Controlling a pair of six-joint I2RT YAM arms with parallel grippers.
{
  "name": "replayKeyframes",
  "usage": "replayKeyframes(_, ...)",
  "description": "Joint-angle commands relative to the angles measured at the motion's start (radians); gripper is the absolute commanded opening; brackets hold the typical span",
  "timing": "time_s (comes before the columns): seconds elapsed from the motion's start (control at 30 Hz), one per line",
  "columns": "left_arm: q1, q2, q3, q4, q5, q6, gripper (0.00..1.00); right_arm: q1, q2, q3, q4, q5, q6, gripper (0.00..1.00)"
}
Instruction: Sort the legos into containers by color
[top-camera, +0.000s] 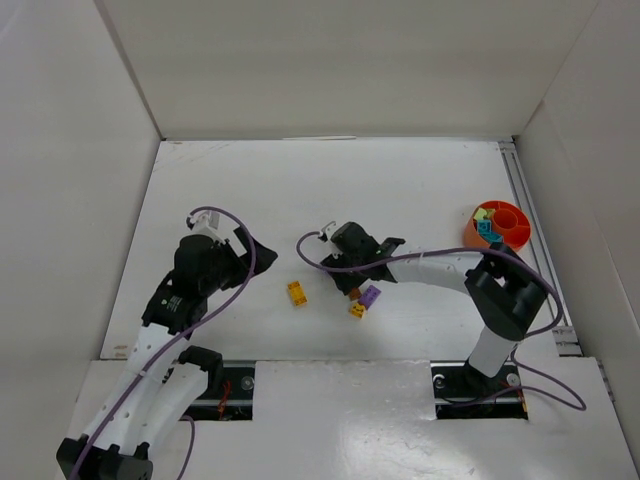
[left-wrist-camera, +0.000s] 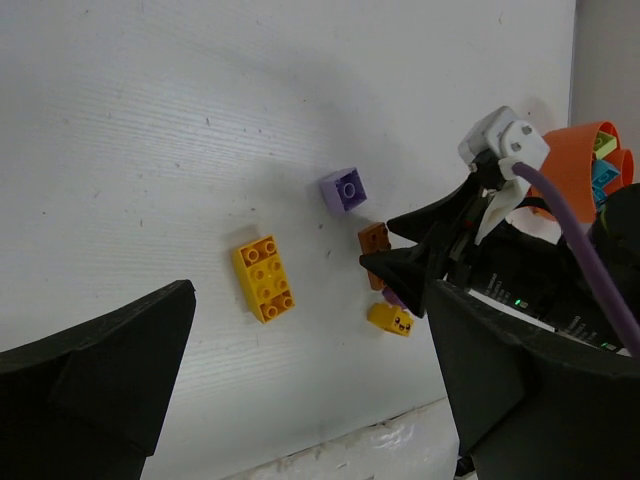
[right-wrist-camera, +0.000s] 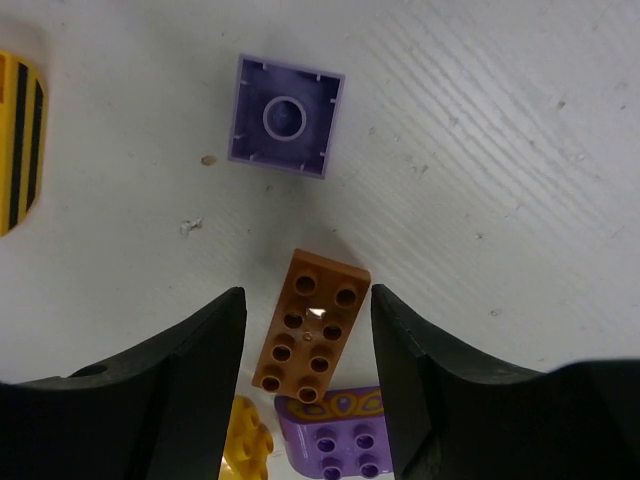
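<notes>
Right wrist view shows the right hand (right-wrist-camera: 308, 300) half spread and low over the table (right-wrist-camera: 500, 150), its two black fingers (right-wrist-camera: 200, 370) straddling a brown brick (right-wrist-camera: 312, 338). The brick lies studs up and slightly askew. One finger is just at a corner of it and the other stands off with a gap, so nothing is pinched. Close behind the brown brick's end lie a purple studded brick (right-wrist-camera: 335, 440) and a yellow piece (right-wrist-camera: 250, 440). Beyond the fingertips a purple square brick (right-wrist-camera: 285, 117) lies hollow side up, apart from the brown one.

From above, this cluster sits toward the table's near edge, about midway along it. A yellow-orange brick (top-camera: 297, 292) lies alone between the two arms. The left hand (left-wrist-camera: 310, 285) is spread wide and holds nothing. An orange bowl (top-camera: 520, 238) stands by the right edge, with teal and pale green bricks (top-camera: 484, 222) in its compartments
</notes>
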Motion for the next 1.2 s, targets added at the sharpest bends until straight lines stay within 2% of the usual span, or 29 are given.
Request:
replayKeyframes(0.0,0.004,-0.029,-0.012,0.009,0.0,-0.006,1.0,0.042,0.024,-0.003,0.056,0.017,0.051,0.59)
replayKeyframes(0.4,0.004,-0.048,-0.012,0.009,0.011,0.003,1.0,0.085,0.042,-0.037,-0.038,0.21,0.197,0.55)
replayKeyframes(0.53,0.004,-0.048,-0.012,0.009,0.011,0.003,1.0,0.085,0.051,-0.046,-0.016,0.211,0.197,0.39)
replayKeyframes(0.57,0.004,-0.048,-0.012,0.009,0.011,0.003,1.0,0.094,0.051,-0.046,-0.016,0.211,0.197,0.28)
replayKeyframes(0.67,0.004,-0.048,-0.012,0.009,0.011,0.003,1.0,0.094,0.051,-0.037,0.023,0.211,0.185,0.2)
replayKeyframes(0.77,0.004,-0.048,-0.012,0.009,0.011,0.003,1.0,0.094,0.03,-0.014,0.062,0.191,0.136,0.16)
replayKeyframes(1.0,0.004,-0.07,-0.012,0.018,0.02,0.012,1.0,-0.023,-0.119,0.0,0.213,0.038,-0.011,0.11)
replayKeyframes(1.13,0.004,-0.079,-0.021,0.036,0.02,0.012,1.0,-0.155,-0.232,-0.021,0.308,-0.084,-0.084,0.1)
replayKeyframes(1.17,0.004,-0.079,-0.021,0.036,0.02,0.012,1.0,-0.221,-0.255,-0.021,0.319,-0.104,-0.096,0.1)
